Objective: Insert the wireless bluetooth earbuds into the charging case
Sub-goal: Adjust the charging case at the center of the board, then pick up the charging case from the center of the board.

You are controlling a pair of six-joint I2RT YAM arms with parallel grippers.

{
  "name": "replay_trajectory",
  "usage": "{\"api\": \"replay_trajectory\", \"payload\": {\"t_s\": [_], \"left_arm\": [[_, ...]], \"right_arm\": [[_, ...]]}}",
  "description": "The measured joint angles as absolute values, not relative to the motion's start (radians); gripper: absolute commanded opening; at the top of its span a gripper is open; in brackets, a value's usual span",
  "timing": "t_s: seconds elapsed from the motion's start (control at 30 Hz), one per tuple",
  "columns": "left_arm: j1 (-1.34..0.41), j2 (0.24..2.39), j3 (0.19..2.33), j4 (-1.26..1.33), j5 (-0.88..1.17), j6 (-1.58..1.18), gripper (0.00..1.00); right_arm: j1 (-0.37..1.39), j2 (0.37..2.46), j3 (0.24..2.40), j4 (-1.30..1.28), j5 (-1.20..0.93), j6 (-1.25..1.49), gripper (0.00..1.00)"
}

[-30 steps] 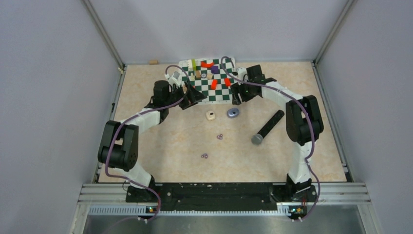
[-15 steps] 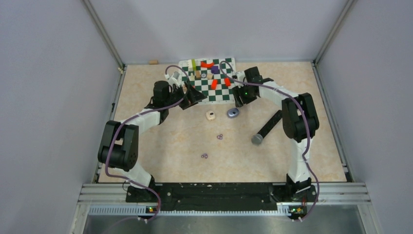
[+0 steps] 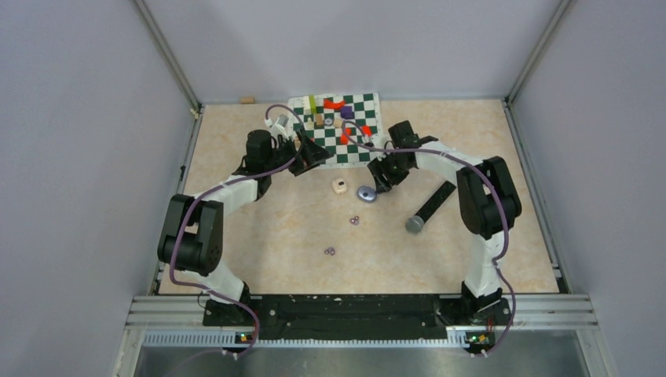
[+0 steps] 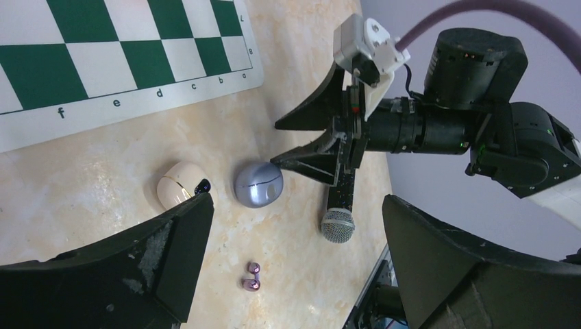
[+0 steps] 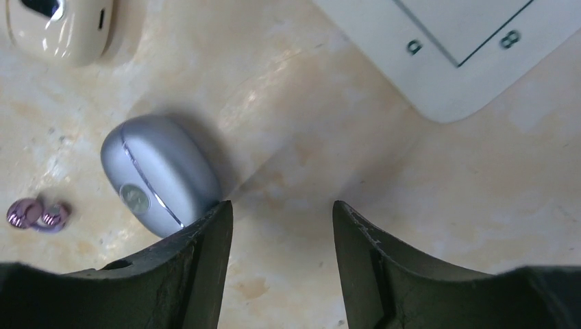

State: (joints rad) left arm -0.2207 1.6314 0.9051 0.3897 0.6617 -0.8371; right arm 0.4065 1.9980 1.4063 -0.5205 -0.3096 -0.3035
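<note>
Now, notes from the right arm's side:

- My right gripper (image 5: 281,209) is low over the table with its jaws partly open and nothing between them. The tip of one finger (image 5: 218,214) touches the edge of the silver-blue charging case (image 5: 161,175).
- The case lies outside my gap, off to that finger's side, not in front of it. Its lid looks closed, with the seam line showing across the top.
- Its long axis runs slantwise to my jaw line, so I judge a shift sideways and a wrist turn would be needed before I could close on it across its narrow width.
- The nearest wireless bluetooth earbuds (image 5: 38,214) are a purple pair lying touching each other just beyond the case, on its side away from my fingers. They are too small to tell which way each one points.
- A second purple pair (image 3: 330,251) lies further towards the bases, well apart from the first.
- My left gripper (image 3: 308,153) hangs wide open and empty by the chessboard (image 3: 357,106) edge, so the right arm is nearer to the case.
- A cream case (image 3: 339,186) sits just beside the silver-blue one, and the microphone (image 3: 430,206) lies on my outer side.
</note>
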Motion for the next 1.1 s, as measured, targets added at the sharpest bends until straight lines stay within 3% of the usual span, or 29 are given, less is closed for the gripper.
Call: {"api": "replay_trajectory", "payload": {"t_s": [0.27,0.47,0.73,1.1], "left_arm": [[-0.216,1.631,0.905,0.396,0.661,-0.839,0.99],[-0.216,1.631,0.902,0.388,0.641,-0.822,0.99],[-0.216,1.587,0.901,0.312,0.581,-0.710,0.99],[-0.206,1.575,0.968,0.173,0.555,-0.616,0.99]], "right_arm": [[0.408,1.824,1.288,-0.517,-0.325,-0.432,0.69],[0.410,1.698,1.201,-0.421,-0.393,-0.433,0.70],[0.477,1.700,1.157,-0.323,-0.368,-0.243,0.71],[0.536,1.808,1.150,-0.284,-0.259,-0.179,0.70]]}}
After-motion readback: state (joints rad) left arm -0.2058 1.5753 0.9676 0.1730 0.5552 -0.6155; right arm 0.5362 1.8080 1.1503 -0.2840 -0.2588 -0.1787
